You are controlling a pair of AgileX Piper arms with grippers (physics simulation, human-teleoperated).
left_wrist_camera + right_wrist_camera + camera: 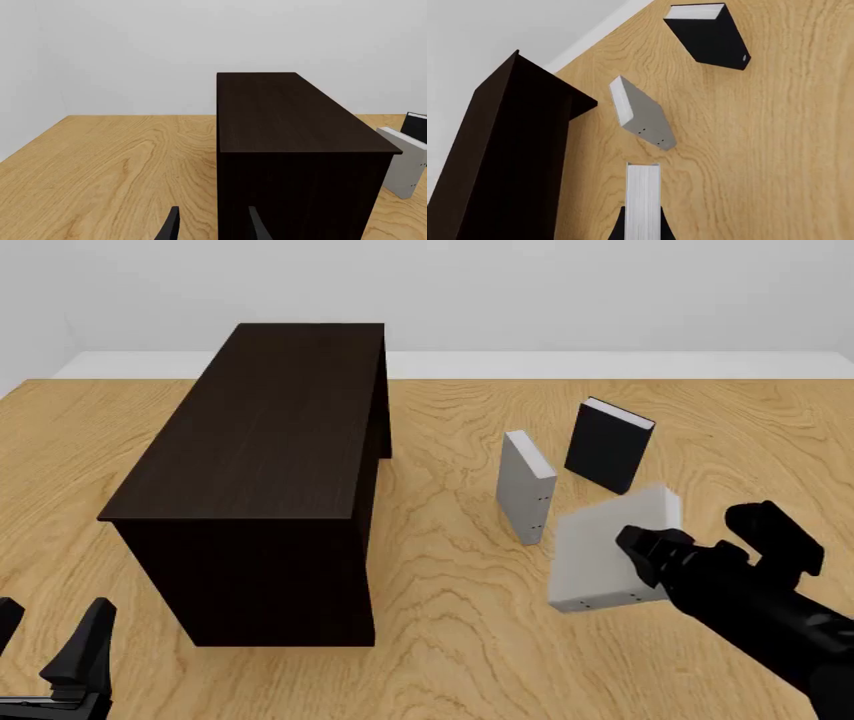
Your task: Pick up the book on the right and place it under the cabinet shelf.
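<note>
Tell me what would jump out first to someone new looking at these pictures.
The big dark cabinet dominates the table's left half. To its right, the right gripper holds a light grey book lifted off the table, near a standing grey book and a black book.

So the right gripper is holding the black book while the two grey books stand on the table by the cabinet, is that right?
Not quite. The right gripper holds a light grey book, as the front view shows. The black book stands on the table with the other grey book, beside the cabinet.
</note>
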